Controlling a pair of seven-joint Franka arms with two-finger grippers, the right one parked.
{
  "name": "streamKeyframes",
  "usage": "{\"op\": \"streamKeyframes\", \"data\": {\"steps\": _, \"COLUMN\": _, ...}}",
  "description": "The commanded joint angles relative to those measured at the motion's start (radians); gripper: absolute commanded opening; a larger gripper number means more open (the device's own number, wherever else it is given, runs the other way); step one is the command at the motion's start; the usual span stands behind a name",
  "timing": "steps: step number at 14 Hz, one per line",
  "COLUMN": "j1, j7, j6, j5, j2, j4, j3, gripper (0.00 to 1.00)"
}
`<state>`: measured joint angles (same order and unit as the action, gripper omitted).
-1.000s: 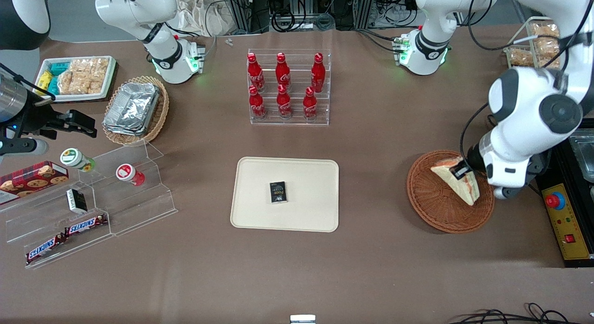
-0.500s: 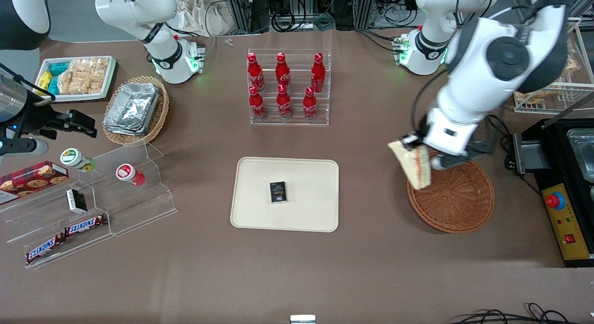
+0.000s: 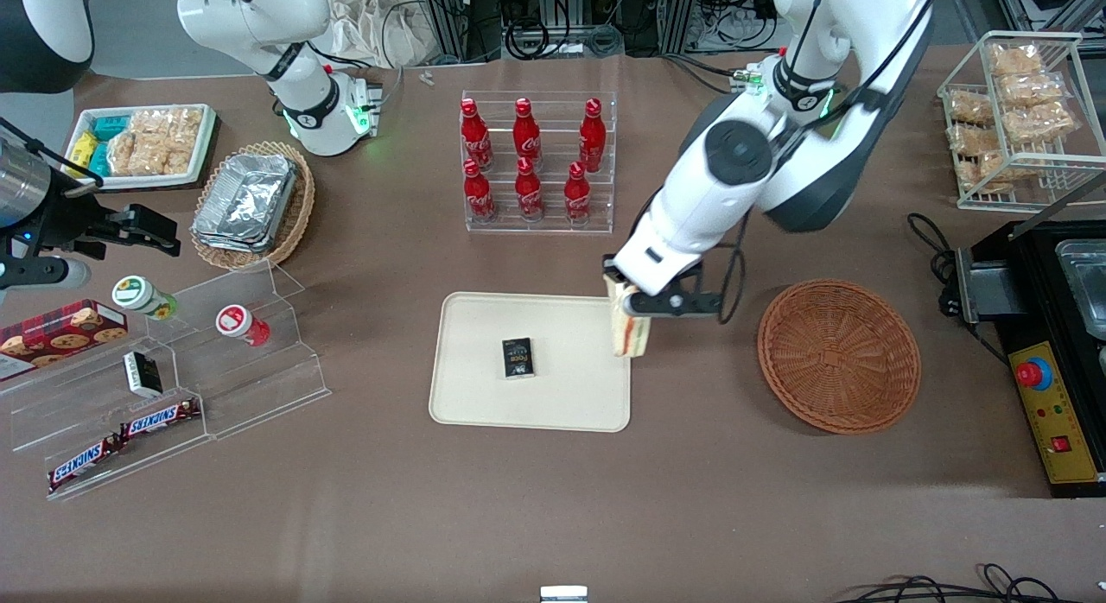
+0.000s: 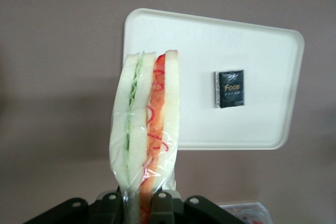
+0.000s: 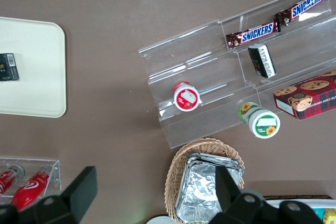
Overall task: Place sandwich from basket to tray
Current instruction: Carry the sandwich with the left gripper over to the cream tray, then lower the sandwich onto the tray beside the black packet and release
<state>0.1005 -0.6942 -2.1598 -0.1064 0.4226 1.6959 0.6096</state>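
So the carry is basically done. A second ago the sandwich (image 3: 630, 331) was already in the gripper, held up over the basket, half a second ago it was over the basket's rim, and now I've got it hanging over the edge of the tray (image 3: 484, 396) that faces the basket. The basket is empty and sits well apart from the arm.

In the wrist view the sandwich (image 4: 147, 124) is pinched at one end between the closed fingers (image 4: 160, 203), so the gripper (image 4: 140, 205) is clamped tight on the wrapped wedge, which sticks out from the jaws with the red and green filling showing edge-on. The tray (image 4: 262, 40) is underneath it.

One thing to watch: there's a small black packet (image 3: 518, 358) lying around the middle of the tray. The sandwich is nearer the basket than the packet, and the two look clear of each other.

Height is where I can't be sure. From the front camera the sandwich looks above the tray, not resting on it, but I can't tell how much air is left.

My read: the transfer step is over and what's left is nudging a bit farther in over the tray, lowering, then letting go. If I release here it could tip over the rim onto the table.
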Motion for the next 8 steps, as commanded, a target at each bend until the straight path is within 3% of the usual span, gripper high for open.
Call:
{"op": "streamKeyframes", "data": {"steps": 1, "j1": 0.034, "j7": -0.001, "j6": -0.001, "j5": -0.129, "j2": 0.164, "j4": -0.11, "j3": 0.005, "gripper": 0.0}}
{"op": "streamKeyframes", "data": {"steps": 6, "j1": 0.044, "j7": -0.079, "j6": -0.045, "j5": -0.306, "j2": 0.335, "j4": -0.189, "j3": 0.004, "gripper": 0.0}}
{"op": "streamKeyframes", "data": {"steps": 8, "j1": 0.057, "j7": -0.088, "j6": -0.046, "j5": -0.317, "j2": 0.375, "j4": -0.219, "j3": -0.002, "gripper": 0.0}}
